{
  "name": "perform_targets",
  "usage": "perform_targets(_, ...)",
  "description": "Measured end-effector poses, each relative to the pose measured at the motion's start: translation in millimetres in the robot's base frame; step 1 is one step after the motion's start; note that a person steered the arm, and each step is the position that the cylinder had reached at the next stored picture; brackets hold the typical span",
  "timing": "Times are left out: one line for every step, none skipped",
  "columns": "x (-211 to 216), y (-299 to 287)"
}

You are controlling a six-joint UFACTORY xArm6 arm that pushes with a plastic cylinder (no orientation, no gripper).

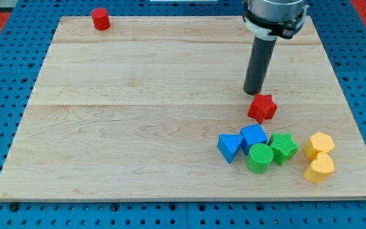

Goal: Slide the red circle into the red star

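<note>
Red circle (100, 18) sits at the board's (138, 127) top-left corner, well apart from the red star (262, 107); my tip (253, 93) is just above-left of the star, nearly touching it, and there are no jaws on this rig, only the bare rod. Risk, as I judge it: tip nudges star on leaving, knocking it toward the cluster just below it (blue cube (254, 135), green star (284, 147), green cylinder (259, 158)), moving the target. Also the circle is close to the board edge, far from star, so an off-centre push may roll it off.

The red circle (100, 18), a short upright cylinder, stands at the far left of the board, close to its far edge. The red star (262, 107), a chunky star-shaped block, lies flat right of centre, well apart from the circle across the board.
</note>
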State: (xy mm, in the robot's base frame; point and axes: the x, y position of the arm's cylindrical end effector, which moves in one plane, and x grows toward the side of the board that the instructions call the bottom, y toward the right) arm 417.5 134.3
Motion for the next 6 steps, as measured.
perform_targets(52.0,-1.8)
perform_targets(42.0,6.5)
perform_targets(-15.3,-85.5)
perform_targets(-68.4,-217.5)
perform_targets(-131.7,-329.2)
perform_targets(-197.0,-398.4)
